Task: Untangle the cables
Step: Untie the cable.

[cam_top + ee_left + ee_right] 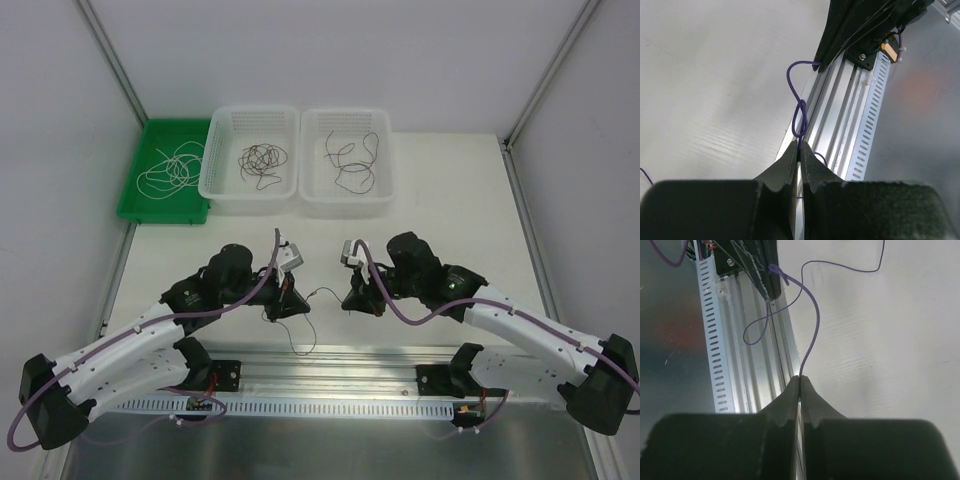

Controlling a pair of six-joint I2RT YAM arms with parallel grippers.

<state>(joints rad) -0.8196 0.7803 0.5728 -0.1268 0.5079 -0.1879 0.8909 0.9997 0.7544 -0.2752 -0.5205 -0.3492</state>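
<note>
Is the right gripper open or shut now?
Shut on the thin purple cable: the fingers of the right gripper meet, and the cable comes out between them.

1. No writing, label, brand, number or sign can be read in any of the three views.
2. The small yellow plug [888, 48] by the arm's base, seen from the left wrist, might carry a mark, but it is too blurred to tell.

One cable [322, 291] runs between the left tool [291, 300] and right tool [352, 298], before the tray [160, 214] and two baskets [255, 110].
</note>
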